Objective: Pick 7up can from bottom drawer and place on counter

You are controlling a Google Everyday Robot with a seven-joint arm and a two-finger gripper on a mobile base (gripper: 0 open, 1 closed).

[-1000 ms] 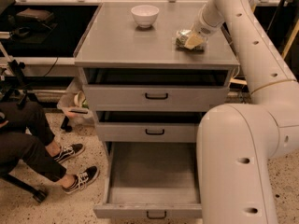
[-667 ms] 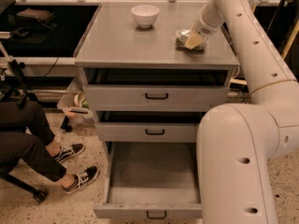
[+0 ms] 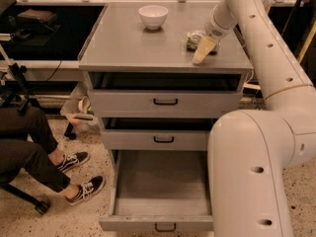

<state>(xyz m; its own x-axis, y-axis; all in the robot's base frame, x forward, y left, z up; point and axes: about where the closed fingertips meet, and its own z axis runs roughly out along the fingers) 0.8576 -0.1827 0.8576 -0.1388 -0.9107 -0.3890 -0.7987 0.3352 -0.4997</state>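
Observation:
The 7up can point(image 3: 193, 39) lies on its side on the right side of the counter point(image 3: 128, 41), silvery-green and shiny. My gripper point(image 3: 203, 47) is right at the can, touching or almost touching its right side, reaching down from the arm at the upper right. The can is partly hidden behind the gripper. The bottom drawer point(image 3: 160, 184) is pulled fully out, and its grey floor is bare. Its black handle point(image 3: 165, 227) shows at the front edge.
A white bowl point(image 3: 153, 16) stands at the back middle of the counter. The two upper drawers point(image 3: 165, 101) are slightly open. My arm's large white body point(image 3: 252, 172) covers the right side. A seated person's legs and shoes point(image 3: 74, 174) are on the floor at left.

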